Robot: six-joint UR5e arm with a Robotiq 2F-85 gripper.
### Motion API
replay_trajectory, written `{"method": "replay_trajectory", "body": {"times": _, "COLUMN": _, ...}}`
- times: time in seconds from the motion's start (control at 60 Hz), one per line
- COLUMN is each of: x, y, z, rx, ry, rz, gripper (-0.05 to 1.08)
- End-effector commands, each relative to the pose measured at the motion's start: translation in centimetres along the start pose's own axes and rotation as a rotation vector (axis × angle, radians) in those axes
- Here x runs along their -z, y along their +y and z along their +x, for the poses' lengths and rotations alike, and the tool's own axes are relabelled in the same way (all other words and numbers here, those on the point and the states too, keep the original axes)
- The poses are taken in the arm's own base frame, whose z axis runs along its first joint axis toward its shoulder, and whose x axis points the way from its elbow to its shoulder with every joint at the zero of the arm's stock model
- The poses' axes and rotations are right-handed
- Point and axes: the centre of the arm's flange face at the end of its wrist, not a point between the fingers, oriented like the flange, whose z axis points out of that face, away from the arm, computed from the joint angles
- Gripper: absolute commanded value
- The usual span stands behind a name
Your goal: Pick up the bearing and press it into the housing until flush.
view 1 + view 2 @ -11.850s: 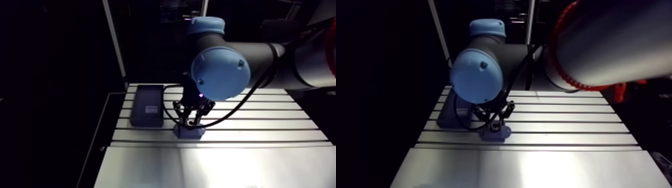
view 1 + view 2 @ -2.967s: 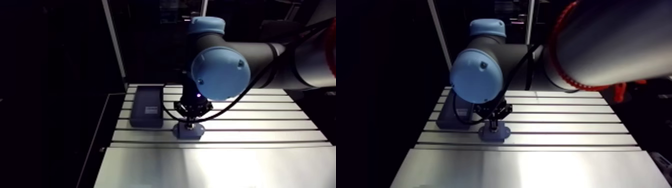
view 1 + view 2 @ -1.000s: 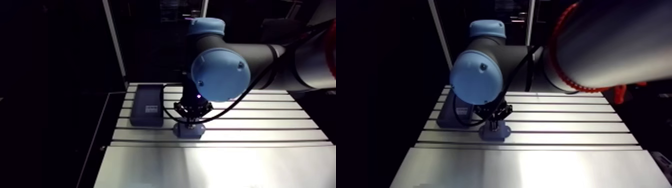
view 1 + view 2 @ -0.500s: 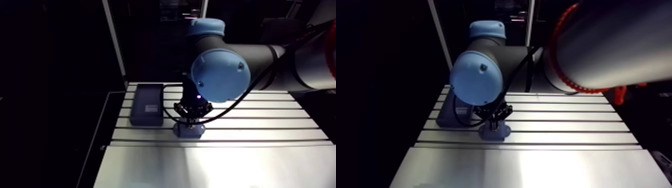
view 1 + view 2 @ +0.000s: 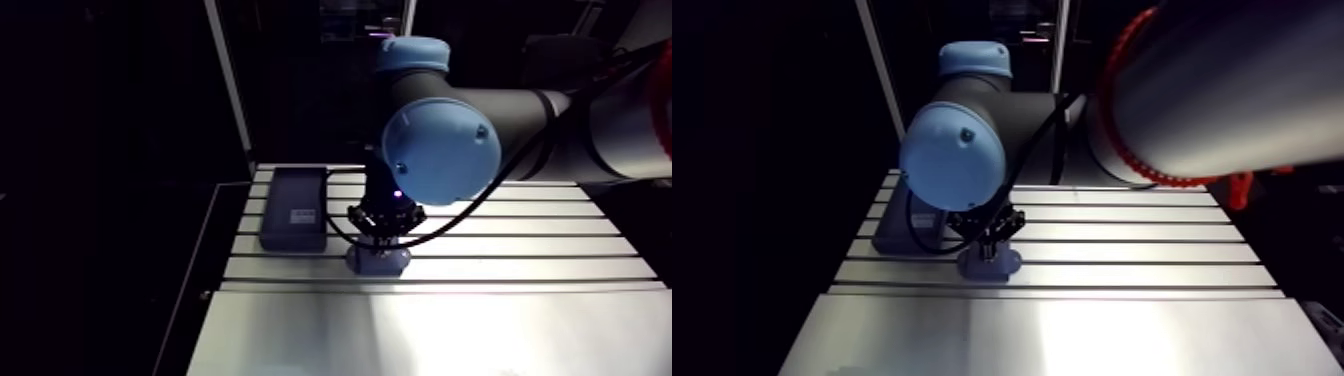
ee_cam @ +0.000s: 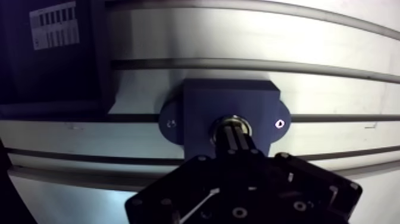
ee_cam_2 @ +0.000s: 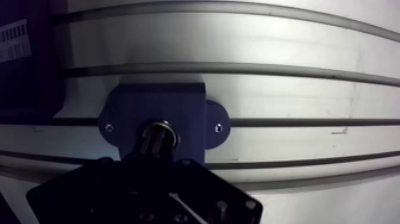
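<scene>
Blue housing (image 6: 202,107) sits on my slotted table (image 6: 333,83). You see it?

Yes. Where's the bearing (image 6: 233,120)?

Its metal ring shows in the housing's middle bore, right under my claw (image 6: 234,132).

And the claw?

Fingers (image 6: 229,143) pressed together, gripping nothing, tips down on the bearing. A dark labelled box (image 6: 53,65) lies just beside the housing.

The table (image 5: 520,268) was shiny metal with long grooves running across it. A dark blue housing (image 6: 199,110) sat flat on the table, right over one groove. A flat dark box (image 5: 293,212) with a small white label lay near it, not touching.
</scene>
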Motion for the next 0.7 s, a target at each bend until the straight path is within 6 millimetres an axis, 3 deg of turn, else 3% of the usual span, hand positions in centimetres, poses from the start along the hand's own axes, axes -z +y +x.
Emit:
{"method": "replay_trajectory", "body": {"times": 0.017, "x": -0.07, "y": 0.00, "z": 0.00, "rx": 0.002, "ry": -0.002, "rz": 0.000, "gripper": 1.07}}
{"method": "replay_trajectory", "body": {"times": 0.7, "x": -0.36, "y": -0.05, "z": 0.04, "rx": 0.005, "ry": -0.007, "rz": -0.001, "gripper": 1.07}}
